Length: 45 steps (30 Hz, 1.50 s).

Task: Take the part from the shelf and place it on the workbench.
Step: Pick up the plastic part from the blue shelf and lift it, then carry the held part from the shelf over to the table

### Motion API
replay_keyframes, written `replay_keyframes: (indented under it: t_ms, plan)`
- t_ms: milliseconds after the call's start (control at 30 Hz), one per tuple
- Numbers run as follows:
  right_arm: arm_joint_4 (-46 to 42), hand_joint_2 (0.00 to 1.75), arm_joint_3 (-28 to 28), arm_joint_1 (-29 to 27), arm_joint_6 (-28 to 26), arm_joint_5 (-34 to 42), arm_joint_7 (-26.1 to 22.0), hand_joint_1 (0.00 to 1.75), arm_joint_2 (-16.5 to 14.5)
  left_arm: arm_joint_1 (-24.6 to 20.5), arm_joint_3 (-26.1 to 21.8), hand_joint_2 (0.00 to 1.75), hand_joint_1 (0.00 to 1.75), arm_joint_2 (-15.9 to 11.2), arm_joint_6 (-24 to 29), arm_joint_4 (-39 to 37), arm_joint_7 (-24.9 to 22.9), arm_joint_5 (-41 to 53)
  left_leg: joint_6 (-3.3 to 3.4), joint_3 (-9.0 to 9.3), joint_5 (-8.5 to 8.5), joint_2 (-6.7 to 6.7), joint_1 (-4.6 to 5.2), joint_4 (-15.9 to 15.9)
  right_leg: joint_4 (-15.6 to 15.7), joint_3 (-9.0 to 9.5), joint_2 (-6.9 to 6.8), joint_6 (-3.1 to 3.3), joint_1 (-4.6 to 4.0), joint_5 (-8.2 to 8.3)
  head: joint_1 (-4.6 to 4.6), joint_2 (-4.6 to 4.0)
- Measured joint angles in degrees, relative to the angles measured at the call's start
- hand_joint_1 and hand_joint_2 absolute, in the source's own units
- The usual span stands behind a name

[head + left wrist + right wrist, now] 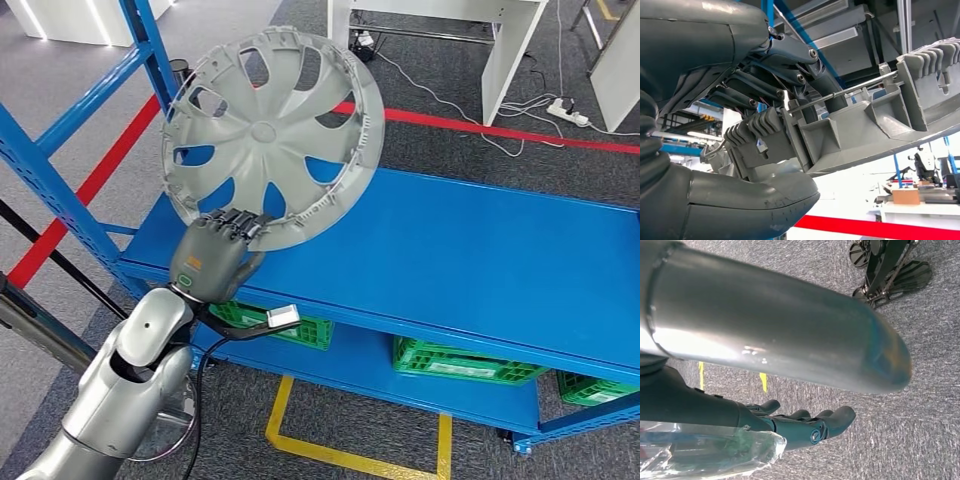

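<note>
Above the shelf: the hubcap hangs tilted over the blue deck, clear of it.
Left hand: grasps the hubcap's lower rim, dark fingers on one side, thumb on the other.
Right hand: hangs over grey carpet, fingers loosely extended, seemingly holding nothing.
Lower tier: green crates.

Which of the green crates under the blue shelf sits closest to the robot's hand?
The leftmost green crate, directly below the left hand holding the hubcap; the other two crates lie further right.
</note>
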<state>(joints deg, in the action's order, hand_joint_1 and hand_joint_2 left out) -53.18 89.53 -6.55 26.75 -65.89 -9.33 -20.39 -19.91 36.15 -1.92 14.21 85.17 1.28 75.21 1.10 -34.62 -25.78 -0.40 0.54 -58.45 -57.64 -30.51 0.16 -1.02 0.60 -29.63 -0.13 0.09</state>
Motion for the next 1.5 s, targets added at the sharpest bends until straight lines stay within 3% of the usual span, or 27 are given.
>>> replay_keyframes:
  t_ms: [967,1500]
  plan:
    - [-0.16,0.00,0.00,0.40,2.40,-0.02,-1.68,0.00,0.01,-0.51,0.46,1.75,1.75,0.54,-4.07,-0.67,0.18,-0.74,0.00,0.00,0.00,0.00,0.00,0.00,0.00,-0.02,0.01,0.00,0.00,0.00,0.00,0.00]
    - [-0.15,0.00,0.00,0.54,1.99,0.88,0.83,0.00,0.00,-0.42,1.26,1.75,1.75,0.04,-5.25,-1.45,0.18,-0.87,0.25,-0.05,-0.16,0.00,0.14,-0.18,0.11,0.00,0.01,-0.15,0.14,0.06,-0.02,0.00]
